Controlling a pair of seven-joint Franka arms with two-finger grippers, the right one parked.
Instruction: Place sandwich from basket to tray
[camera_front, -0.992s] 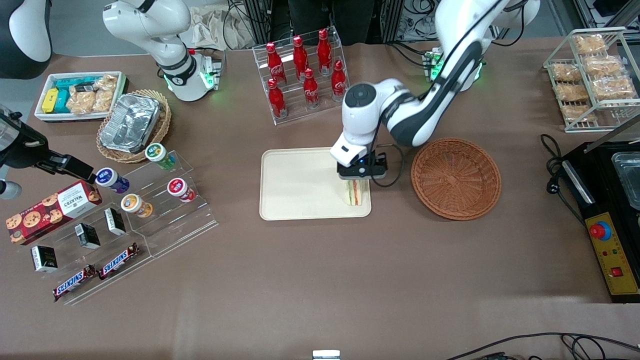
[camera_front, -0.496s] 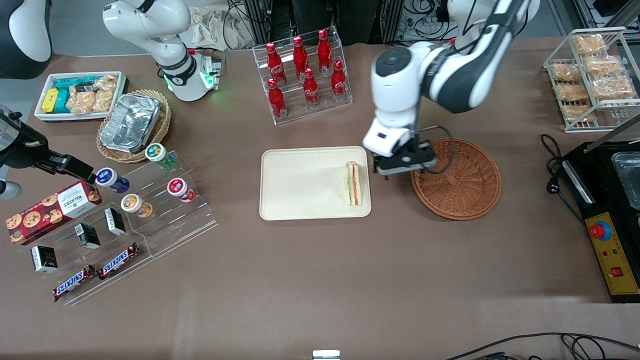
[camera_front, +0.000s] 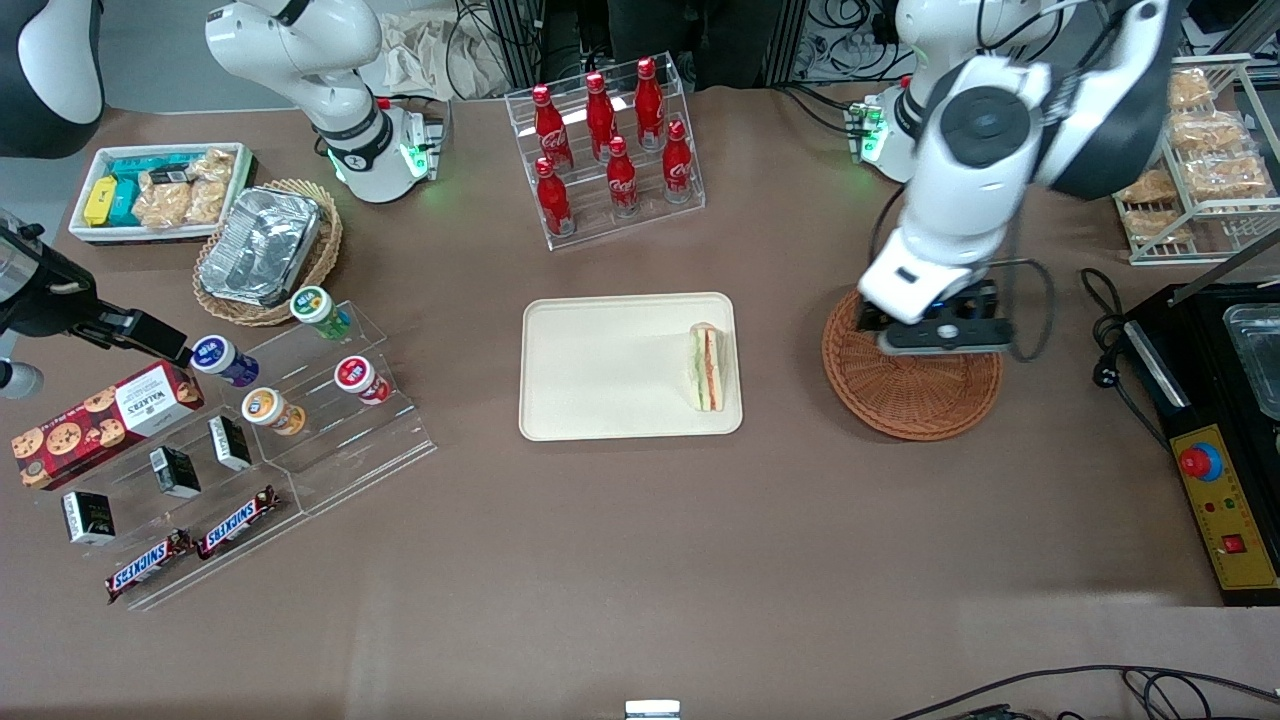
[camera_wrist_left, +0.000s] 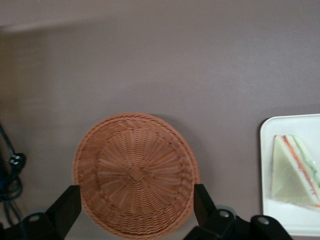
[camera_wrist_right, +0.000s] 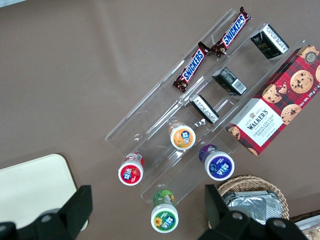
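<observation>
Resting on the tray (camera_front: 600, 370), the sandwich (camera_front: 706, 366) stands on its side near the edge closest to the basket (camera_front: 930, 400). The gripper (camera_front: 940, 335) hangs high above the basket with its fingers (camera_wrist_left: 65, 210) wide and holding nothing. A bump to the tray could tip the sandwich over. The arm hides part of the basket, and the fingertips are cut off

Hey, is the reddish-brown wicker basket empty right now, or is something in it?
Empty: the basket shows only bare weave. The sandwich lies on the tray; the open gripper hangs above the basket.
</observation>
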